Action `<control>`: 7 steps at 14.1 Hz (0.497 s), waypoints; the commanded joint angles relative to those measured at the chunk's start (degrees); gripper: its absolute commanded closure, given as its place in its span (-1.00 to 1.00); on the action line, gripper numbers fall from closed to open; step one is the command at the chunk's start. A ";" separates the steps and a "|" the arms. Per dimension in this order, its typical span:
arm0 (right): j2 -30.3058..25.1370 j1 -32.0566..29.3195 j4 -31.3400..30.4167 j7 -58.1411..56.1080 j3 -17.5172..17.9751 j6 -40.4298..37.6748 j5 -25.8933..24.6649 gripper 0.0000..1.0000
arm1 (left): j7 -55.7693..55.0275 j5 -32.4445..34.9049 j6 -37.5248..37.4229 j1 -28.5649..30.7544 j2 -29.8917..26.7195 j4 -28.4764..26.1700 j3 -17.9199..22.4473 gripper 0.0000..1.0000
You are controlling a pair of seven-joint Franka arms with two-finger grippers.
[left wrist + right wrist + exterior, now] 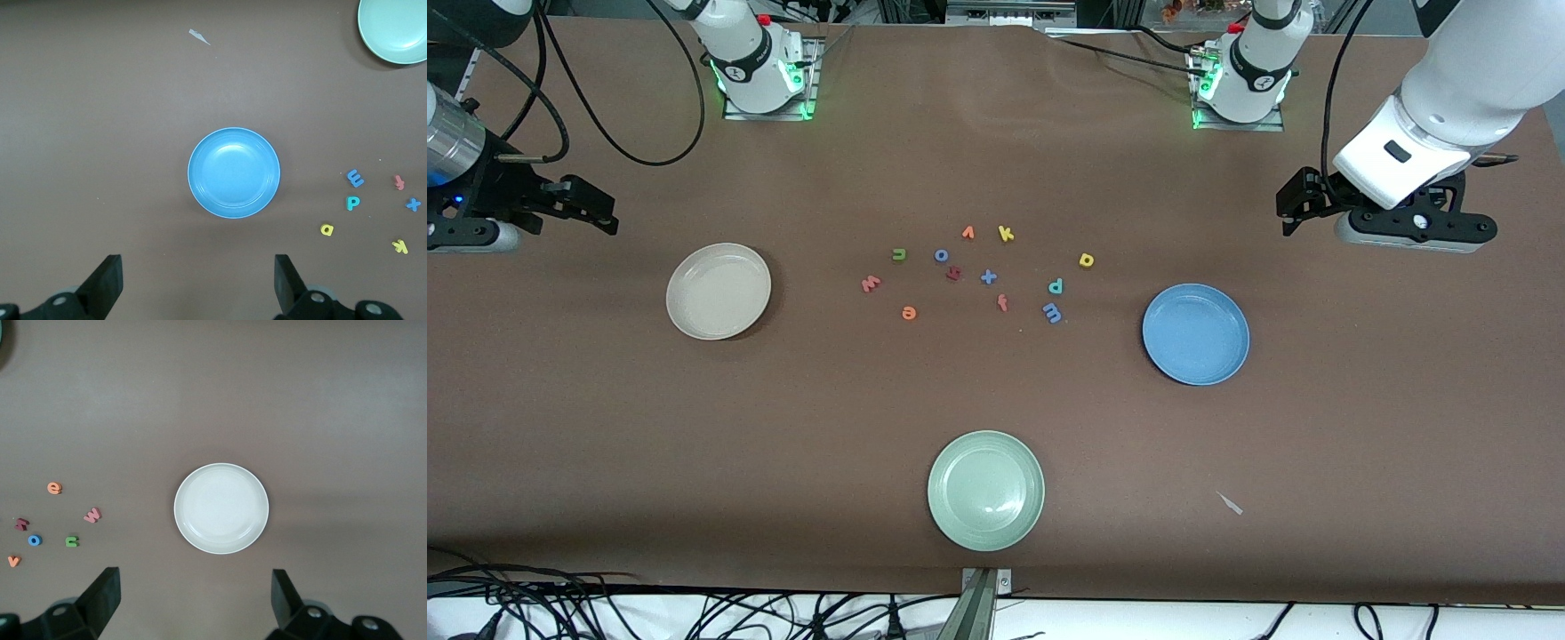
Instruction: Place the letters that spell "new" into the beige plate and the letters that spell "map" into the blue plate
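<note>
Twelve foam letters lie scattered mid-surface between the beige plate point(719, 291) and blue plate point(1196, 334), both empty; a pale green plate point(985, 490) sits nearer the camera. Left hand point(198, 280) and right hand point(195, 595) hover with fingers apart. Only the front view shows all letters together

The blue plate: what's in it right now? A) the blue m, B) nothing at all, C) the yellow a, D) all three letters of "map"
B. The blue plate shows a bare inside in both the front view and the left wrist view, while the blue m, the teal p and the yellow a lie on the table beside it.
</note>
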 commanded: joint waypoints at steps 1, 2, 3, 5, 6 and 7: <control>0.39 0.28 -0.24 -0.10 0.05 0.64 1.00 -1.00 | 0.25 1.53 -1.04 -0.01 -0.10 0.72 -0.10 -1.00; 0.57 0.28 -0.16 -0.10 0.05 0.73 0.91 -1.00 | 0.25 1.53 -1.04 -0.01 -0.10 0.72 -0.10 -1.00; 1.87 0.46 -0.07 -0.54 0.23 0.64 0.56 -1.00 | 0.25 1.53 -1.04 -0.01 -0.10 0.64 -0.10 -1.00; 3.90 1.86 1.33 -0.89 0.84 0.46 0.47 -1.00 | 0.25 1.53 -1.04 -0.01 -0.10 0.72 -0.10 -1.00; 4.78 2.21 1.42 -0.46 1.19 0.55 0.39 -1.00 | 0.25 1.53 -1.04 0.08 -0.10 0.64 -0.19 -1.00; 6.27 3.35 1.51 -0.28 1.11 0.64 0.30 -1.00 | 0.25 1.53 -1.04 0.00 -0.01 0.72 -0.10 -1.00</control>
